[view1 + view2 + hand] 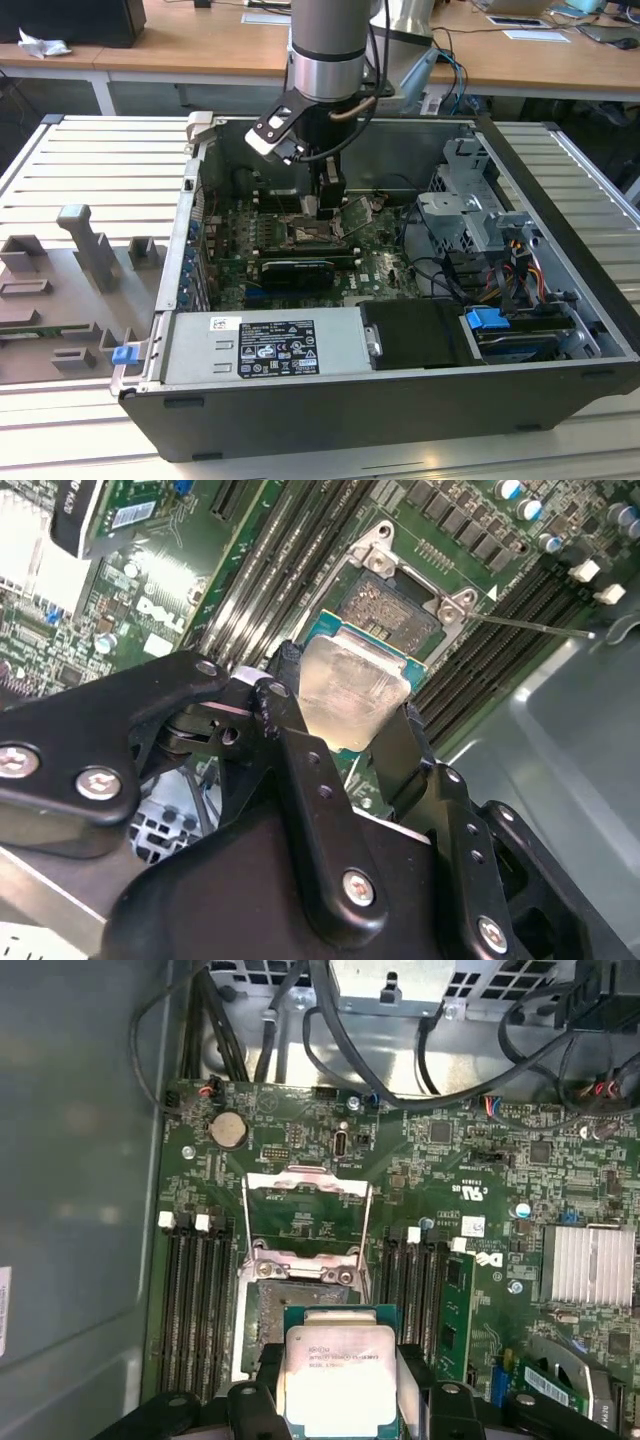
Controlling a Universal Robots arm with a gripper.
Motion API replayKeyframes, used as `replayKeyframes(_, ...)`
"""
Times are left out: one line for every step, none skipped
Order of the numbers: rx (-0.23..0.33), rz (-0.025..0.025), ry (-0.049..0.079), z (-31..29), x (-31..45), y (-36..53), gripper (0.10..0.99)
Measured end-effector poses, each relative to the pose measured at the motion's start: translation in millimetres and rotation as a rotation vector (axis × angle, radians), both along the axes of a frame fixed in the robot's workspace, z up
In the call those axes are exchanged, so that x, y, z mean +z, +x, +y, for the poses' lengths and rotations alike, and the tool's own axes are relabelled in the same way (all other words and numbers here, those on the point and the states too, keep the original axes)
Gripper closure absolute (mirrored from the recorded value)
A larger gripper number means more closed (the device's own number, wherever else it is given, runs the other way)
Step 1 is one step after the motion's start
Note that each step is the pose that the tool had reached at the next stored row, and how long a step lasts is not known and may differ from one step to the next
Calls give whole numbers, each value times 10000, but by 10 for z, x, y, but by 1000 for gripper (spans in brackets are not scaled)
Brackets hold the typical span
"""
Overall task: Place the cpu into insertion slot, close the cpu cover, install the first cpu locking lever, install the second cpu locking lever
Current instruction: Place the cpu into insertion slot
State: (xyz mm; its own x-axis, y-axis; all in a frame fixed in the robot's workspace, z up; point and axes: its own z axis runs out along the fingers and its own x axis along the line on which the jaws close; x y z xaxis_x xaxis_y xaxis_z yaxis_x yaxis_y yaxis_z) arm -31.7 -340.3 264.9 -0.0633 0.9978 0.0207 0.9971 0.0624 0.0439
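My gripper [345,708] is shut on the cpu [352,680], a pale silver square chip on a green base, held by two opposite edges between the black fingers [290,710]. The cpu [340,1380] hangs just above and to one side of the insertion slot [298,1298], partly overlapping its edge. In the second wrist view the insertion slot [395,605] shows a dark centre and silver rim. The cpu cover [306,1172] is swung open, lying back past the slot. In the exterior view the gripper [325,207] reaches down into the open computer case over the motherboard [385,270].
Long black memory slots [195,1310] flank the socket on both sides. A thin metal lever [540,627] sticks out beside the socket. A silver heat sink [590,1265], black cables [400,1070], the power supply [265,345] and the drive cage [470,200] crowd the case.
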Motion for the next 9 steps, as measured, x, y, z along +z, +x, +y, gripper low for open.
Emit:
replayKeyframes(-2, 1, -11, 4, -18, 0, 557)
replayKeyframes(-3, 0, -13, 20, -40, 0, 557)
replayKeyframes(-4, -1, -12, 36, -59, 0, 557)
replayKeyframes(-122, -1, -11, 50, -97, 0, 557)
replayKeyframes(-246, 0, -11, 50, -112, 0, 557)
replayKeyframes(-367, 1, -12, 51, -129, 0, 557)
replayKeyframes(-459, -1, -10, 59, -164, -3, 557)
replayKeyframes(-458, 0, -12, 69, -185, -4, 557)
replayKeyframes(-437, 1, -11, 78, -213, -5, 557)
